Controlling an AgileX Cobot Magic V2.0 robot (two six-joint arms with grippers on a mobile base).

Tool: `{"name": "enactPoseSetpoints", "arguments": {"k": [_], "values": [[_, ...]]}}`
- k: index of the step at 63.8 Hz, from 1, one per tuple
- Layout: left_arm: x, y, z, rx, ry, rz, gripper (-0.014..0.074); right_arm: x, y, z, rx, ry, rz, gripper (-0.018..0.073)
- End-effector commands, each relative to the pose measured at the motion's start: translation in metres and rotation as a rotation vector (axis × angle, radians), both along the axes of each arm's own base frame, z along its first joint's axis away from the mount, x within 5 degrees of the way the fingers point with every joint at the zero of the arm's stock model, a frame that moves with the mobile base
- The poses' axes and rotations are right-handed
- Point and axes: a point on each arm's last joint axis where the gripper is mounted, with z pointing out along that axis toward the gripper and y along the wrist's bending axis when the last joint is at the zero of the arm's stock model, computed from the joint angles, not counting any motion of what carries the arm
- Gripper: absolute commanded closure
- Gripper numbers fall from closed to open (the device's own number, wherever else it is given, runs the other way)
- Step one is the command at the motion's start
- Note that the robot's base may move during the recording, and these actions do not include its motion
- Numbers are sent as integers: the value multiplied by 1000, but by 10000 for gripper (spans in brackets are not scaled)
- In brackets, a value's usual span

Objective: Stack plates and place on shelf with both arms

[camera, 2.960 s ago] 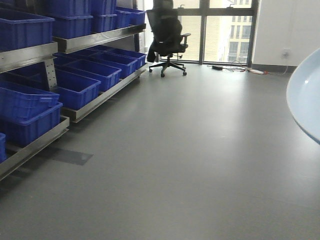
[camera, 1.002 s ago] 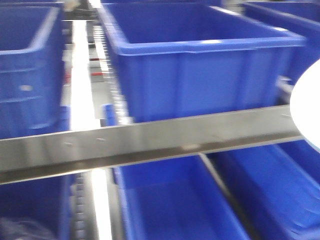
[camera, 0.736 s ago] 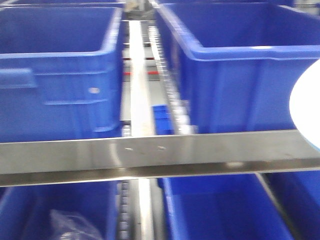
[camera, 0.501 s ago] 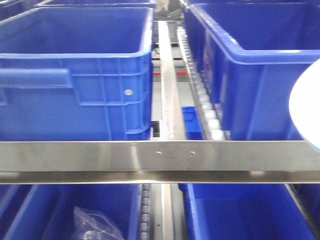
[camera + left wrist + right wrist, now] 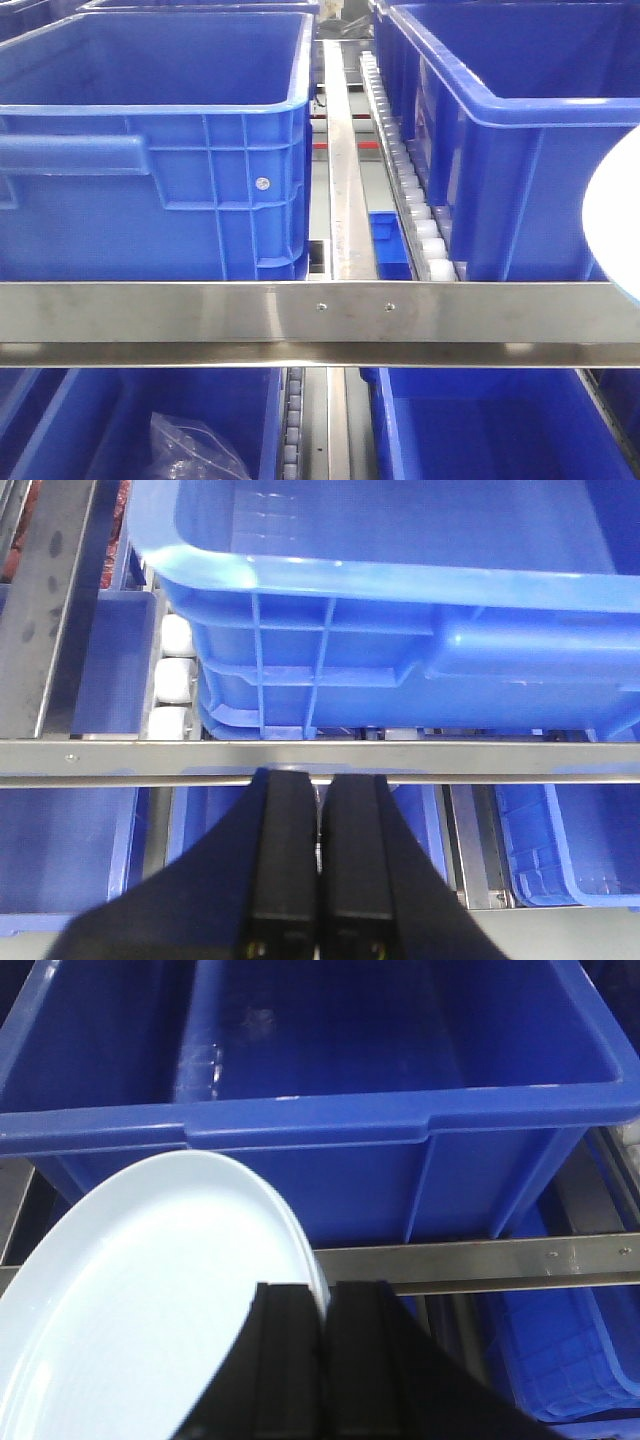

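Blue plastic bins fill a steel roller shelf, with a bright metal rail crossing just ahead of both arms. Beyond the right gripper sits 1 deep bin, its far wall cut off by the frame. The right gripper's black fingers are clenched on the near rim of the plates, which tilt up to the left of it; 2 rim lines show at the edge, but the stack is cropped at the left and bottom. From the front view only a pale arc of the plates shows at the right border. The left gripper is pressed together with nothing between its fingers, hanging just short of the rail. A crumpled clear bag lies in a lower bin, half hidden
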Motion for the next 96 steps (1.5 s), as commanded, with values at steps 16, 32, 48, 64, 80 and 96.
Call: {"name": "enactPoseSetpoints", "arguments": {"k": [16,32,48,64,80,96], "values": [[5,0,15,-25,-101,14,510,2,1,17,-9,-115,17,531],[5,0,15,-25,-101,14,510,2,1,17,-9,-115,17,531],[5,0,15,-25,-101,14,510,3,3,23,-8,-173,35,531],[5,0,15,-25,-101,14,510,33,13,54,-1,-342,113,531],[5,0,15,-25,-101,14,510,113,17,112,-90,-341,119,531],[5,0,15,-25,-101,14,510,213,-13,127,-137,-268,-3,531]]}}
